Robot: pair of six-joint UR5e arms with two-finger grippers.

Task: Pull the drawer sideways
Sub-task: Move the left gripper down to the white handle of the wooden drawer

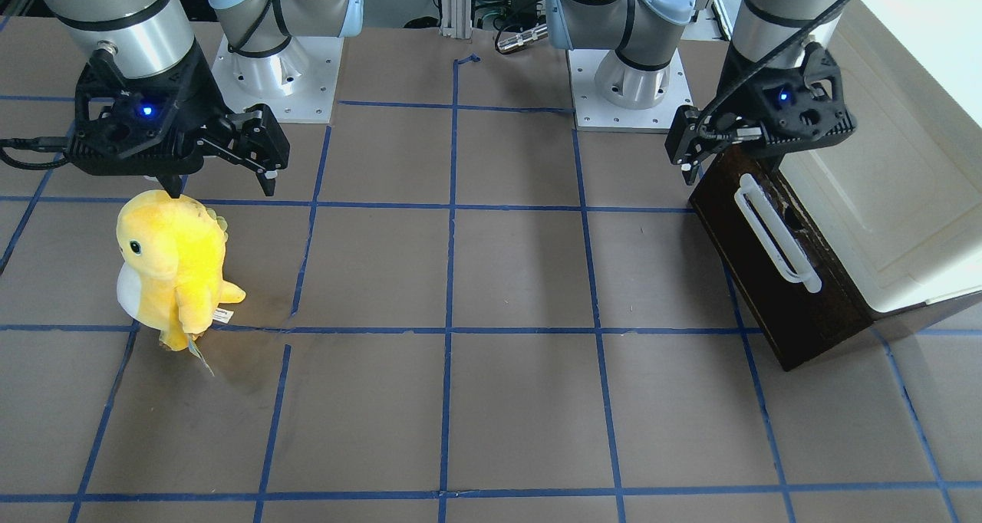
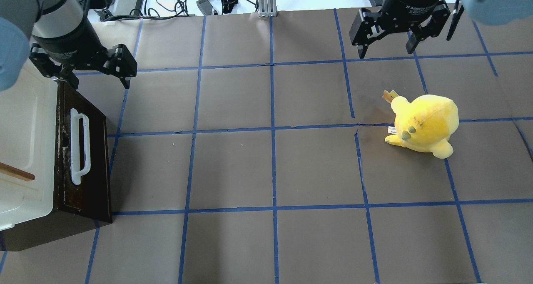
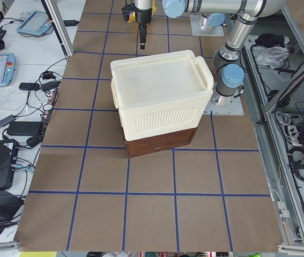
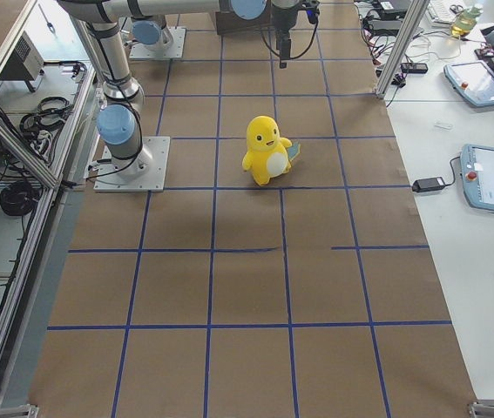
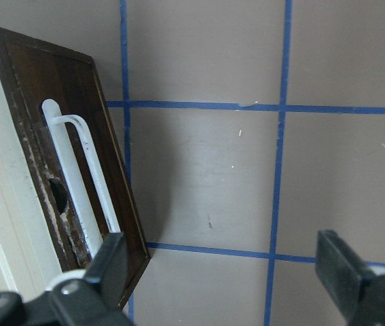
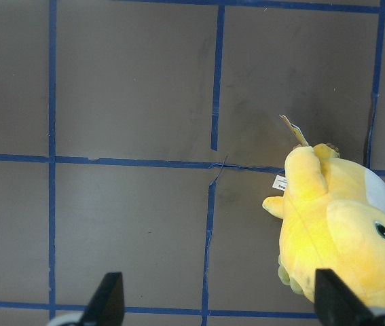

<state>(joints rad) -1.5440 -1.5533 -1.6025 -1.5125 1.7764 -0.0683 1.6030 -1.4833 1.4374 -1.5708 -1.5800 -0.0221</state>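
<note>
The drawer (image 2: 89, 171) is a dark-brown front with a long white bar handle (image 2: 80, 148), under a cream cabinet at the table's left end. It also shows in the front view (image 1: 775, 300) and the left wrist view (image 5: 70, 122). My left gripper (image 2: 100, 82) is open and empty, hovering above the drawer's far end. One finger (image 5: 107, 261) is over the drawer's corner near the handle's end, the other over bare table. My right gripper (image 2: 386, 53) is open and empty, hovering beyond a plush toy, far from the drawer.
The cream cabinet (image 2: 25, 142) sits on top of the drawer and has a small wooden handle (image 2: 16, 172). A yellow plush toy (image 2: 424, 123) stands on the right half of the table. The brown table (image 2: 270, 171) carries a blue tape grid.
</note>
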